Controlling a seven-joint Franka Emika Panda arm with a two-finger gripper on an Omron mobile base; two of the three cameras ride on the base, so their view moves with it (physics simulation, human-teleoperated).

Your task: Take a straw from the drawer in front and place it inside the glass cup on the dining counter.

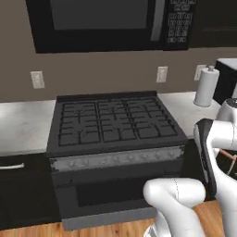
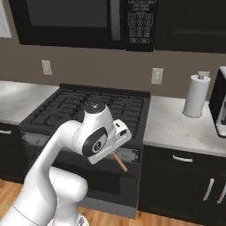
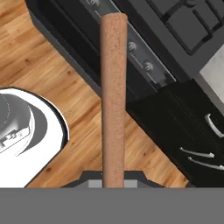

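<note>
Gripper: the gripper [image 3: 113, 183] is clamped on the straw [image 3: 113, 96], which is held at its upper end and pointed along the hand.
Straw: it is carried in the air in front of the stove [image 2: 95, 108], above the wooden floor [image 3: 52, 65].
Cup: no glass is seen from here.
Risk: slipping or tilting of the thin stick is likely if the arm is swung fast.
Risk: the free end could be knocked against the stove front or cabinets [image 2: 185, 185] during the turn.
</note>
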